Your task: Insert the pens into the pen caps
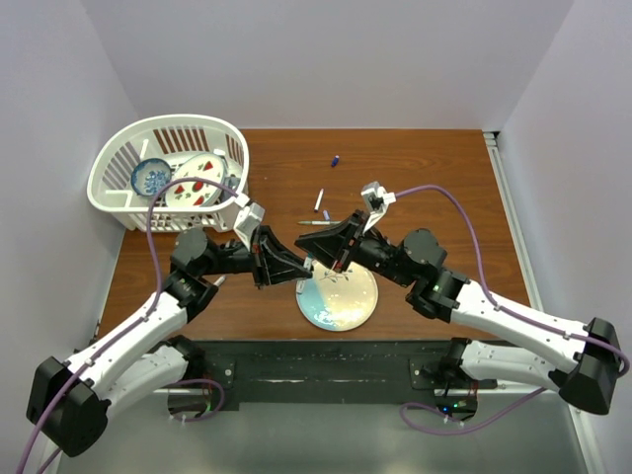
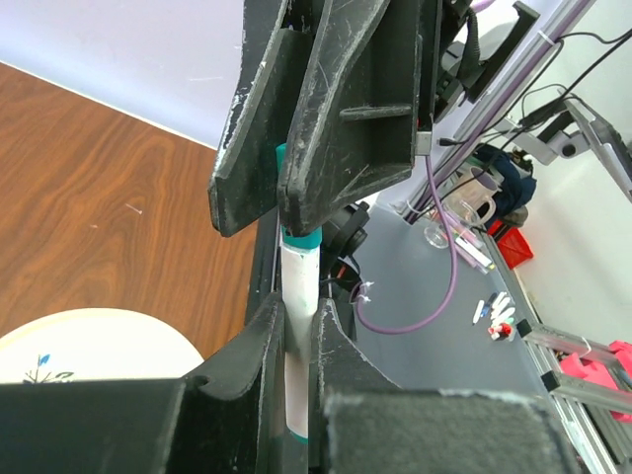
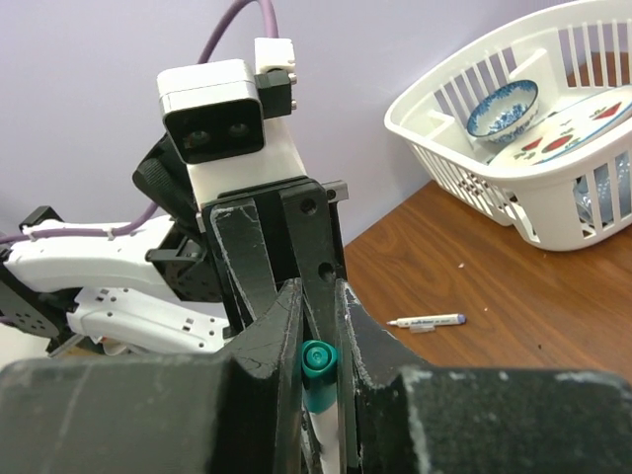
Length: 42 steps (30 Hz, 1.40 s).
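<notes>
contact is the story from overhead: the left gripper (image 1: 296, 267) and right gripper (image 1: 321, 252) meet tip to tip above the far edge of the plate (image 1: 341, 314), and neither arm is nearer than the other. what they carry is hidden between them. a loose white pen (image 1: 318, 200), a thin grey pen (image 1: 314, 223), a purple cap (image 1: 326, 214) and a blue cap (image 1: 336, 160) lie on the tabletop (image 1: 434, 168) beyond, apart from both grippers.

left wrist view: the left jaws are narrow, clamped on the barrel of the held pen (image 2: 299, 286), whose long axis runs across them, roughly upright. its far end sits in the green cap (image 2: 296, 240). the right jaws pinch that cap from the opposite side, so pen and cap lie in one line.

right wrist view: the right jaws are closed on the green cap, seen end-on between them, with the barrel running away toward the left gripper. the cap looks to be on the tip, though i cannot tell how deep. the next move is probably a push along that shared axis, and sideways drift could cock the cap.
</notes>
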Motion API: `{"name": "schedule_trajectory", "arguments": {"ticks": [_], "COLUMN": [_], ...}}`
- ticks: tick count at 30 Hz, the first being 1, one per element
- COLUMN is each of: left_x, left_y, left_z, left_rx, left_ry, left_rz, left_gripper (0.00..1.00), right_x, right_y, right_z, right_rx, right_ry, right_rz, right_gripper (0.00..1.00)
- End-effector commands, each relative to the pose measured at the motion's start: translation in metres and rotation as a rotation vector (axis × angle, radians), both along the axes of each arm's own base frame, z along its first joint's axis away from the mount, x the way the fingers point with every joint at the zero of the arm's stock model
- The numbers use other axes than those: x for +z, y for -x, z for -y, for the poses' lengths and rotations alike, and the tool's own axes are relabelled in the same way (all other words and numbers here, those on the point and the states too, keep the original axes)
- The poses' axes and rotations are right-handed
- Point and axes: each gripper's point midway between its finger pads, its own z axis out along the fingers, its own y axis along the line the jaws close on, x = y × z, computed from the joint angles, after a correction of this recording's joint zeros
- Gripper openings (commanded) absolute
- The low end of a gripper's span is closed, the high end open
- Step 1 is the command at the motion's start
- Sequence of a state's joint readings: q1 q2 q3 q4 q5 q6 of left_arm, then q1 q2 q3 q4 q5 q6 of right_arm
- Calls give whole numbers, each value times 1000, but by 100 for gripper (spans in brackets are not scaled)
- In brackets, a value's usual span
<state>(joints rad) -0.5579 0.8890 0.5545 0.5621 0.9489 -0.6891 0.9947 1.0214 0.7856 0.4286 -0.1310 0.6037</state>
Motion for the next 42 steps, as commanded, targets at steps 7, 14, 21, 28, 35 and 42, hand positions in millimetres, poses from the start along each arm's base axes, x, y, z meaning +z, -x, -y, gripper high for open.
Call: {"name": "schedule_trajectory", "arguments": {"ticks": [7,14,21,28,35,42], "left_x": [68,67,66,80,88,100], "left_y": [-36,-50,-69,-93,-108,-123], "left_z": [0,0,2,-4,0,0], "left_rx": [146,176,206,217,242,303], "left_ry": [129,135,134,173,152,140], "left_rz": [137,163,159,140,156,193], "left_gripper": [0,0,0,0,0,0], "right_x": [-71,-95,-119,-137,-144,-162], "right_y": [37,50,65,71,71,74], "right_z": [0,0,-3,2,-2,-6], "right_rx": [171,229,311,319,324,315], "right_ry": [188,203,192,229,231,261], "right_rz": [-66,-166,-273,-301,-334,-384], "right_gripper": [0,0,0,0,0,0]}}
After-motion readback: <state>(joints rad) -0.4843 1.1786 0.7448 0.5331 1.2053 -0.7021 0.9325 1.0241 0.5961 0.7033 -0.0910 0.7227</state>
